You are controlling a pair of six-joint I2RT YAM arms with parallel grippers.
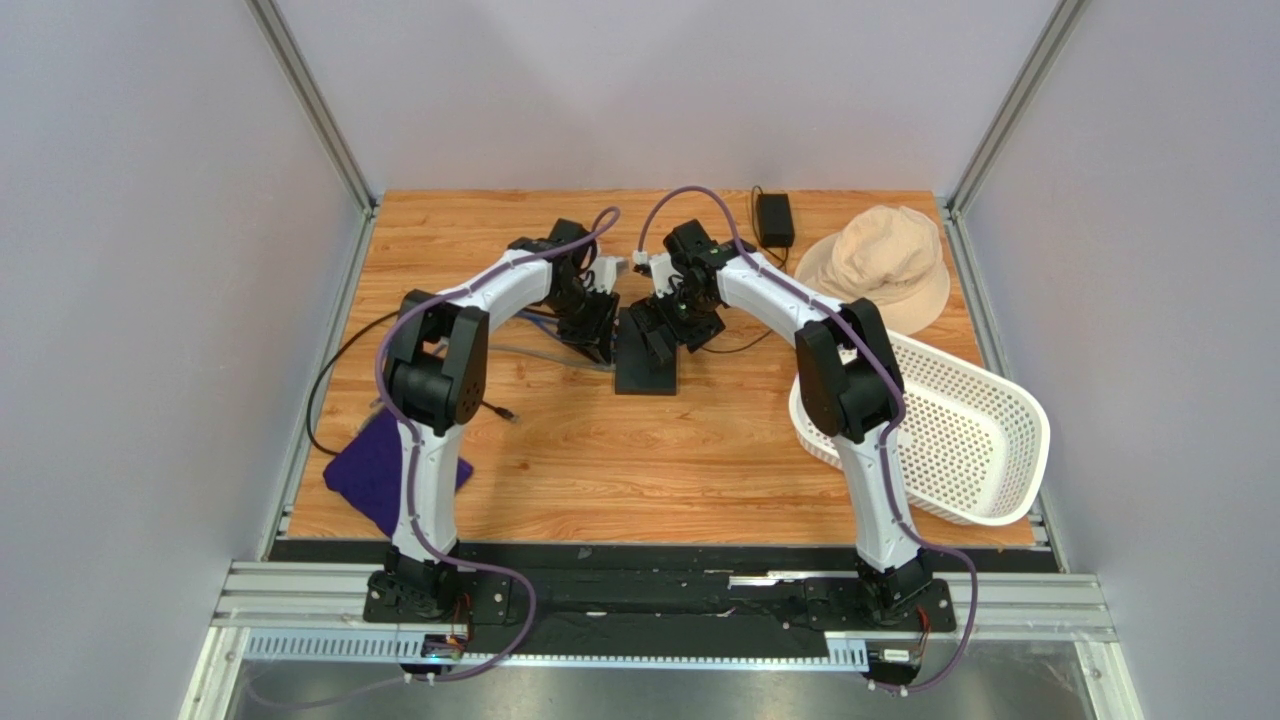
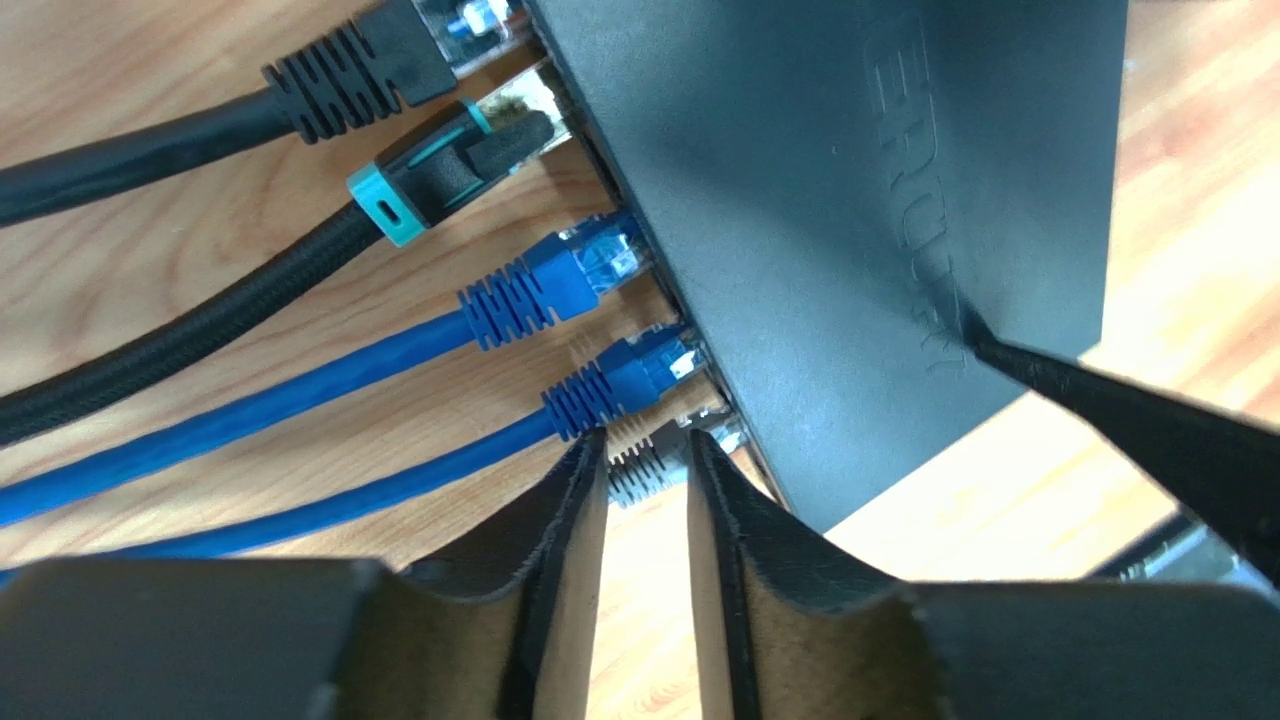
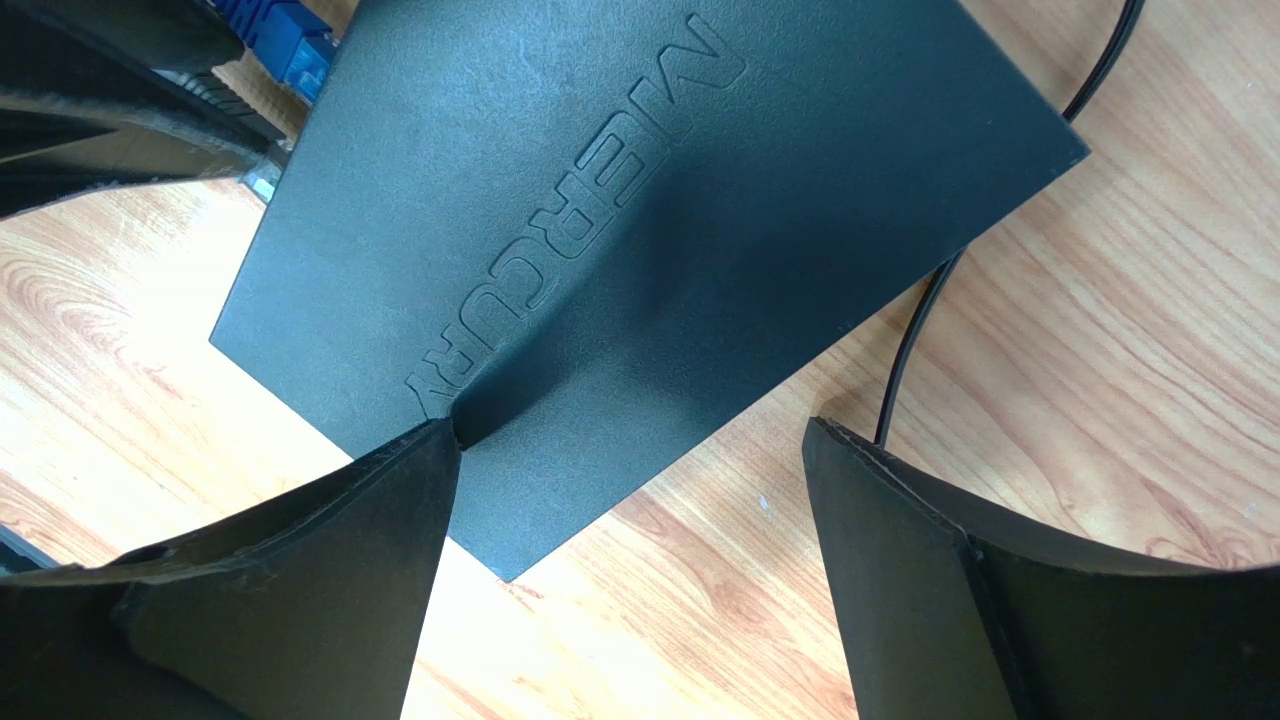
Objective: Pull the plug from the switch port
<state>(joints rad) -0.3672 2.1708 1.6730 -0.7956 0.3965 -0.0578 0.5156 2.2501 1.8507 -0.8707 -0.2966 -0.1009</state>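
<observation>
The flat black switch [image 1: 648, 356] lies mid-table; it also shows in the left wrist view [image 2: 842, 195] and the right wrist view [image 3: 631, 195]. Several cables are plugged into its side: a black one [image 2: 346, 75], a teal-collared braided one [image 2: 436, 165], two blue ones [image 2: 556, 278] and a grey plug [image 2: 649, 468] at the near end. My left gripper [image 2: 649, 450] is narrowed around the grey plug's boot, right at the port. My right gripper [image 3: 631, 435] is open; one finger [image 3: 406, 480] presses on the switch's top, the other hangs over the table beside it.
A small black power adapter [image 1: 774, 219] sits at the back. A beige hat [image 1: 879, 263] and a white perforated basket [image 1: 939, 428] lie on the right. A purple cloth [image 1: 376, 465] lies at the front left. Cables [image 1: 349, 353] trail left of the switch.
</observation>
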